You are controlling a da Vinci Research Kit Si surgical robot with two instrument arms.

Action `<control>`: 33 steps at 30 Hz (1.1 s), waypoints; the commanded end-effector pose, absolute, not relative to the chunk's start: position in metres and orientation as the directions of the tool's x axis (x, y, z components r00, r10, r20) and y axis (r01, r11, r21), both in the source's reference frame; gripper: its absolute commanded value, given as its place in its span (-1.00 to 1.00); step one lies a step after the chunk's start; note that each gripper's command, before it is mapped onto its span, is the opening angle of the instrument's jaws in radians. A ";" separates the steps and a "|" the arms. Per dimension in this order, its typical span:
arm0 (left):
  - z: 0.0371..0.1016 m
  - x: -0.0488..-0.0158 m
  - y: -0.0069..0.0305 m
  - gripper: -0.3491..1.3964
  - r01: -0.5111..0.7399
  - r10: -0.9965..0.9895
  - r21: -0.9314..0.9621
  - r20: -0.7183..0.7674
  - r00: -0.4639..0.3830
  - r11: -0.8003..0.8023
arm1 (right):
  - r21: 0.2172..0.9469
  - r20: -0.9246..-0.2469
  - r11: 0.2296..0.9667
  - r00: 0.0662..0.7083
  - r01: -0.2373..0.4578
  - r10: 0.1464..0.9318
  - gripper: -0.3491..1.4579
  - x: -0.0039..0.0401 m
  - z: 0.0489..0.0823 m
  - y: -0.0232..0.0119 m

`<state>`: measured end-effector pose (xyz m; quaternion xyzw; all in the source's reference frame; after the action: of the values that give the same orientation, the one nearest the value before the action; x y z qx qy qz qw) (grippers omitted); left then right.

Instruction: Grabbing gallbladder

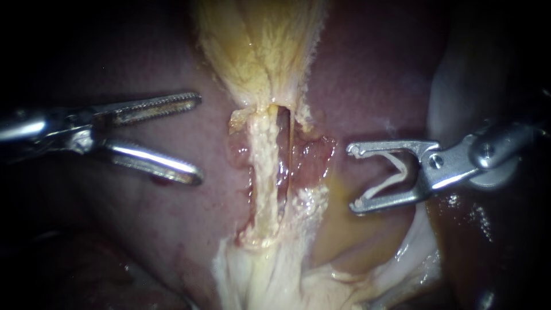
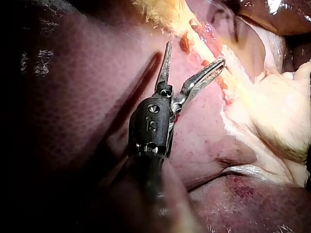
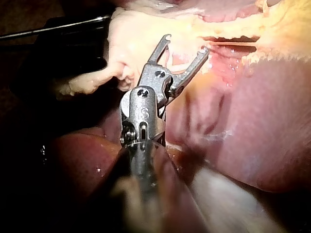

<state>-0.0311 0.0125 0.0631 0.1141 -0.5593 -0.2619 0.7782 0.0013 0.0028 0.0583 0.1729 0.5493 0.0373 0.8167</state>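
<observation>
Most of the field is the dark red liver [image 1: 155, 229], spreading left and right. On it, at the far centre, lies the yellowish gallbladder [image 1: 258, 46], narrowing toward the near side to a neck; both instruments stand apart from it. Pale fatty tissue [image 1: 270, 281] bunches at the near centre. Between neck and fat a pale tube [image 1: 263, 172] runs across a raw pink patch, with a thinner strand [image 1: 290, 155] just to its right. The left instrument [image 1: 198, 138] hovers over the liver well left of the tube, its toothed jaws spread wide and empty. The right instrument [image 1: 352, 179] sits right of the raw patch, jaws also wide apart, with a white V-shaped clip [image 1: 395, 178] seated between them, a leg against each jaw.
</observation>
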 end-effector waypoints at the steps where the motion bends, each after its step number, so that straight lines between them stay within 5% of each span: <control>1: 0.0632 -0.0311 0.0126 0.25 0.280 -0.535 0.471 0.811 0.237 0.837 | 0.323 -0.884 0.937 0.394 0.129 0.250 -0.06 0.0014 0.0583 0.0028; 33: 0.0684 -0.0364 0.0137 -0.02 0.314 -0.562 0.483 0.790 0.247 0.817 | 0.323 -0.885 0.937 0.393 0.130 0.250 -0.06 0.0014 0.0582 0.0027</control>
<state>-0.0365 0.0137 0.0685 0.1132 -0.5458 -0.2803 0.7815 0.0014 0.0027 0.0582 0.1730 0.5494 0.0370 0.8166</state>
